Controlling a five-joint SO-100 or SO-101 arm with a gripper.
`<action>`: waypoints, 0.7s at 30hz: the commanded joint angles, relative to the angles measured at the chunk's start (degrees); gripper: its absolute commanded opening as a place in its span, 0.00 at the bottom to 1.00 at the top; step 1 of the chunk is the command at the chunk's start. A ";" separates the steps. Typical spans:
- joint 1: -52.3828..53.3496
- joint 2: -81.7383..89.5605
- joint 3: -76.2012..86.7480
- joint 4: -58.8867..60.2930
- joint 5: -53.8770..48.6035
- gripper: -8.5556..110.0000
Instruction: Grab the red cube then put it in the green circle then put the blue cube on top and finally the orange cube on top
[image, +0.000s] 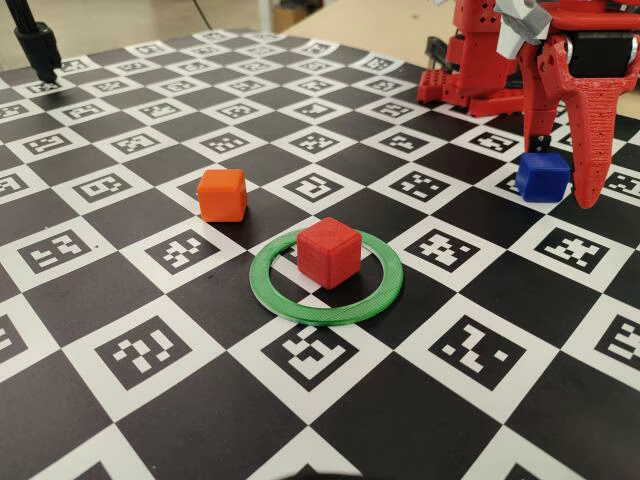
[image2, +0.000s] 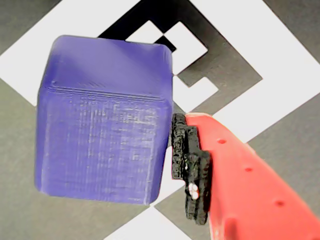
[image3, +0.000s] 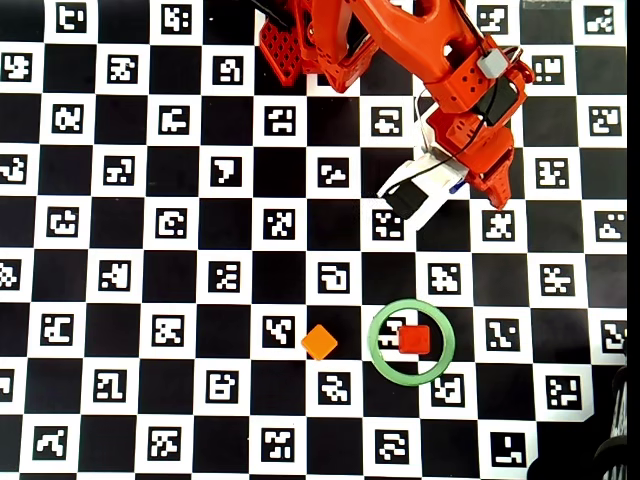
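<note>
The red cube (image: 328, 252) (image3: 414, 340) stands inside the green circle (image: 330, 313) (image3: 373, 342), near the ring's middle in the fixed view. On the mat to its left sits the orange cube (image: 222, 195) (image3: 320, 342). The blue cube (image: 543, 177) (image2: 105, 120) rests on the mat at the far right of the fixed view; from overhead the arm hides nearly all of it. My gripper (image: 562, 180) is low around it and open. One red finger with a black pad (image2: 187, 165) is at the cube's right face. The other finger is out of the wrist view.
A checkerboard mat with printed markers (image: 140, 350) covers the table. The red arm base (image: 470, 70) stands at the back right. A black post (image: 38, 45) rises at the far left corner. Dark cables (image3: 612, 458) lie at the overhead view's bottom right.
</note>
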 joint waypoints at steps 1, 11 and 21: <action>-0.44 0.62 -0.18 -0.44 0.62 0.46; -0.53 1.05 -0.26 -0.79 1.05 0.41; -0.97 1.58 -0.44 -2.11 1.14 0.30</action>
